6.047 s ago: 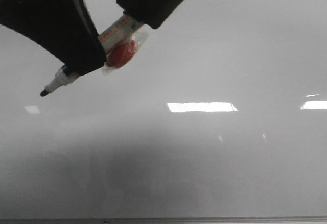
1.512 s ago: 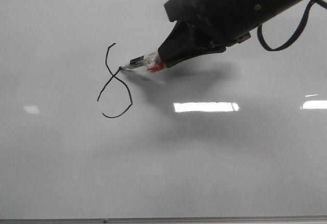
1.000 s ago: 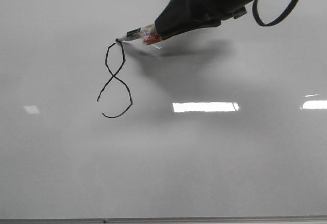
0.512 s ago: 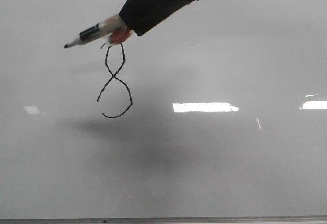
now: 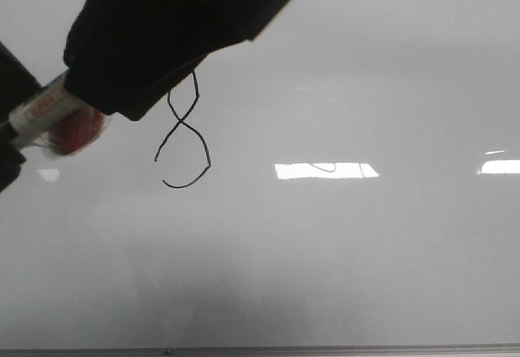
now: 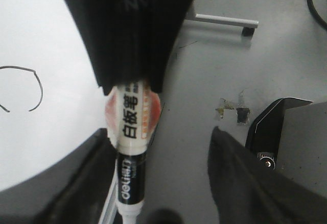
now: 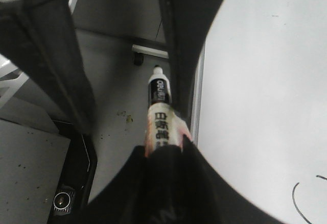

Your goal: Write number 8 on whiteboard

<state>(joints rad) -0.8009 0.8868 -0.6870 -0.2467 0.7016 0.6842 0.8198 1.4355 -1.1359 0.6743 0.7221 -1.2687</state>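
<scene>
Left of the number 8 [image 5: 183, 141], the right fingers [image 7: 163, 188] are clamping the marker [image 5: 49, 117], its tip pointing away between the gaping left fingers [image 6: 56, 183].

The right gripper [image 7: 162, 155] is clamped shut on a marker [image 5: 50, 117], raised close to the front camera at upper left. The left gripper's [image 6: 153, 183] fingers are spread apart.

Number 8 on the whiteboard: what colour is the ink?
Black: a thin line on the pale whiteboard. The number 8 shows best in the front view.
</scene>
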